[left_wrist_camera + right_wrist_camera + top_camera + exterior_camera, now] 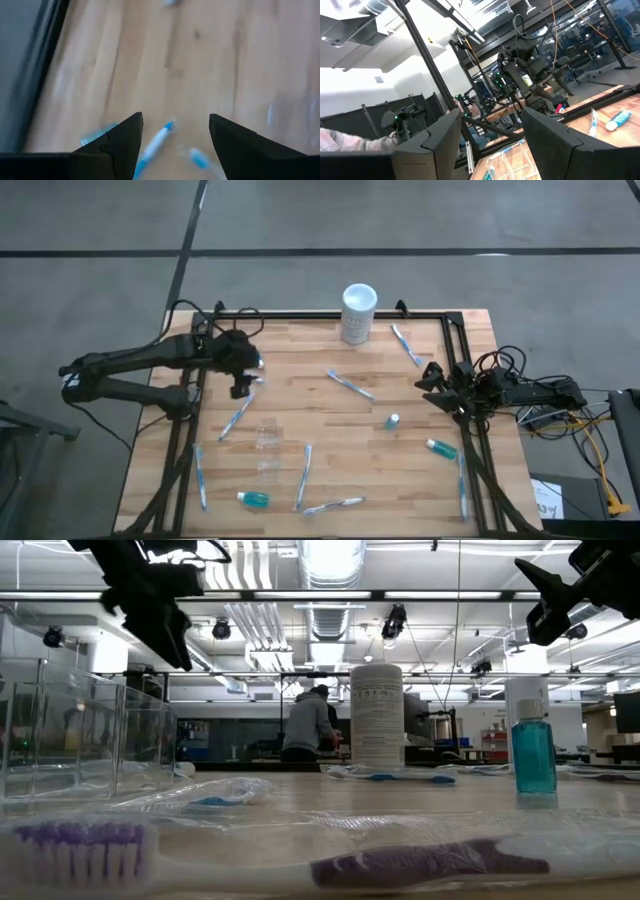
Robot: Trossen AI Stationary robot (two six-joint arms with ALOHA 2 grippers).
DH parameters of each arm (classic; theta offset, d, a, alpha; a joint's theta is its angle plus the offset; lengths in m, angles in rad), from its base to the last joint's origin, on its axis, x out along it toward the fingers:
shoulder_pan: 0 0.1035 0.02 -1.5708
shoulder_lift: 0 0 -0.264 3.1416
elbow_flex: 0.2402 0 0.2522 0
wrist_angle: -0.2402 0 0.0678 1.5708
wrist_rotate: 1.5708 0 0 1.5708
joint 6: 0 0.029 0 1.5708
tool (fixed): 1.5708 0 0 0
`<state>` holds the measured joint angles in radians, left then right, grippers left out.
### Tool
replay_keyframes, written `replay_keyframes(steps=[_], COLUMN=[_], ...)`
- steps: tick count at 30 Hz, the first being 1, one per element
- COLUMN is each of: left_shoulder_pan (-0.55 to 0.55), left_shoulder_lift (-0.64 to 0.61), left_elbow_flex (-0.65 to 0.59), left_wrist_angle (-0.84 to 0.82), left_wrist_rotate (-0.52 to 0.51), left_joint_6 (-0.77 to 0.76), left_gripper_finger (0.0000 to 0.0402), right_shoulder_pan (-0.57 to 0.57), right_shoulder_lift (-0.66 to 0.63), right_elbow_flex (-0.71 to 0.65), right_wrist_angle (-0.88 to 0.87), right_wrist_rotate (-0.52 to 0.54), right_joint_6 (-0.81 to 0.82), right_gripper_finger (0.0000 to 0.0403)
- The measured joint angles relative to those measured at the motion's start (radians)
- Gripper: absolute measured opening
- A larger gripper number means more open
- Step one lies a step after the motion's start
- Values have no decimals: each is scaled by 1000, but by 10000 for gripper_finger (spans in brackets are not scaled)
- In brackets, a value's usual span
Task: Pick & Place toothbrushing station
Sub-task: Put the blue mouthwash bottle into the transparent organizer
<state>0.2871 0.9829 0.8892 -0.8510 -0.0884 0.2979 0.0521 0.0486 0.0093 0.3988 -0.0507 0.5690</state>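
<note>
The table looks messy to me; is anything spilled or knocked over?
Nothing spilled. The toothbrushes lie scattered at all angles across the table, and two teal bottles lie flat. The white cylinder stands upright.

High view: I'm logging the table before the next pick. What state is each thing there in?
Left tool: open, empty, above a toothbrush.
Right tool: open, empty, at the table's right edge.
White cylinder: upright.
Clear cup: standing, nothing visible in it.
Teal bottle: upright.
Two other teal bottles: lying flat.
</note>
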Motion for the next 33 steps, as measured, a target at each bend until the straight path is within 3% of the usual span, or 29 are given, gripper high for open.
replay_keyframes(steps=[2,5,15,19,26,29,33], left_shoulder_pan=[1,1,1,1,0,4,11], left_shoulder_lift=[0,4,2,6,22,60,126], left_elbow_flex=[-4,-6,-9,-11,-11,-11,-11], left_wrist_angle=[-1,4,-4,8,-68,-82,-81], left_wrist_rotate=[-2,-6,-8,-25,-157,-217,-219], left_joint_6=[138,190,-13,1,421,468,556], left_gripper_finger=[234,234,234,234,234,234,234], right_shoulder_pan=[0,0,0,0,0,0,0], right_shoulder_lift=[0,0,0,0,0,0,0], right_elbow_flex=[0,0,0,0,0,0,0], right_wrist_angle=[0,0,0,0,0,0,0], right_wrist_rotate=[0,0,-1,-1,-1,-1,-1], right_joint_6=[0,0,0,0,0,0,0], right_gripper_finger=[206,206,206,206,206,206,206])
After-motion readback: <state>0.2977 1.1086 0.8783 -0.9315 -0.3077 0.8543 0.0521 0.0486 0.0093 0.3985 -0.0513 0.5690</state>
